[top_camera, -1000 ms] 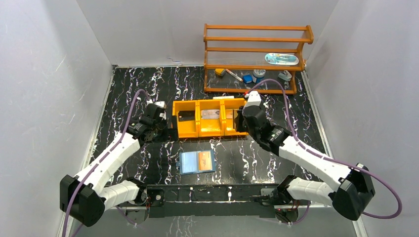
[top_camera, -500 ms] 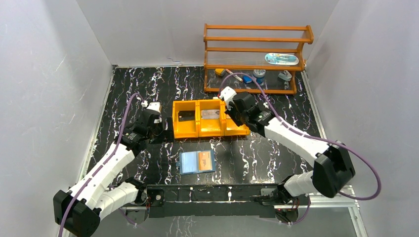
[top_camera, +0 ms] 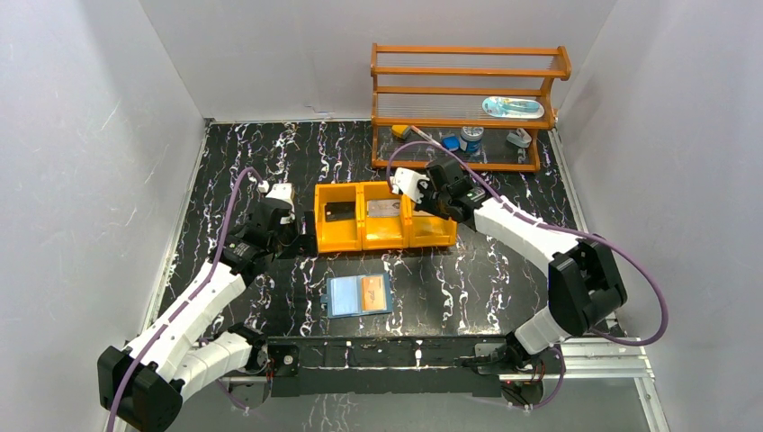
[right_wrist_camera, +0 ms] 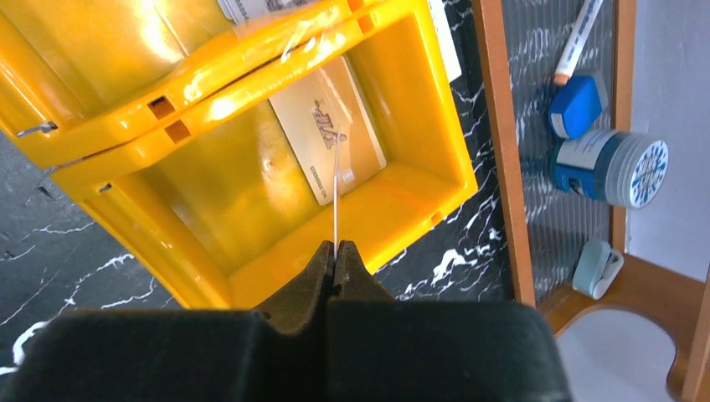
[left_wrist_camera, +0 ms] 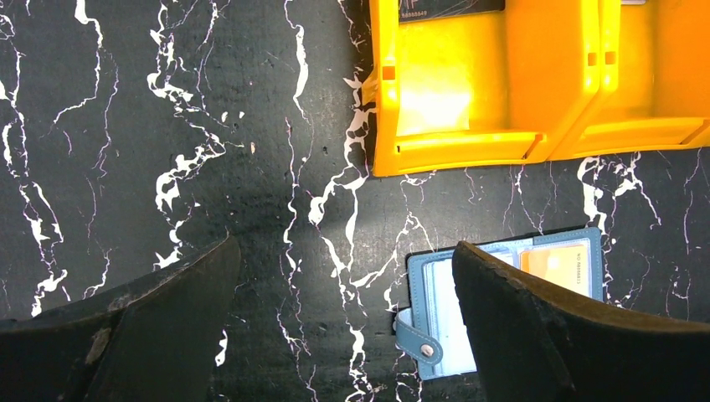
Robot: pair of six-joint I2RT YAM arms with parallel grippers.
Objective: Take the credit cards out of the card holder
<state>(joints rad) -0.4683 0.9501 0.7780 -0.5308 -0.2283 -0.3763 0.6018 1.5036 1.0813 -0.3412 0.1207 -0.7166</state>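
Observation:
The card holder (top_camera: 358,295) lies open near the table's front edge, with an orange credit card (top_camera: 372,291) in its right leaf. In the left wrist view the card holder (left_wrist_camera: 431,293) and that orange card (left_wrist_camera: 557,261) show partly behind my right finger. My left gripper (left_wrist_camera: 345,251) hangs open over bare table left of the orange tray (top_camera: 360,245), holding nothing. My right gripper (right_wrist_camera: 336,248) is shut on a thin pale credit card (right_wrist_camera: 336,193), seen edge-on, above the tray's right compartment. Another pale card (right_wrist_camera: 314,138) lies flat in that compartment.
The tray's middle compartment holds a silvery card (top_camera: 383,208) and its left compartment a dark card (top_camera: 339,214). A wooden shelf (top_camera: 468,90) stands behind the tray with a marker, a blue jar (right_wrist_camera: 607,163) and small items. White walls close in the table.
My right arm swung left and back, turning and lowering its gripper and the card above the tray's right compartment. My left arm shifted slightly left early on, then stayed still.

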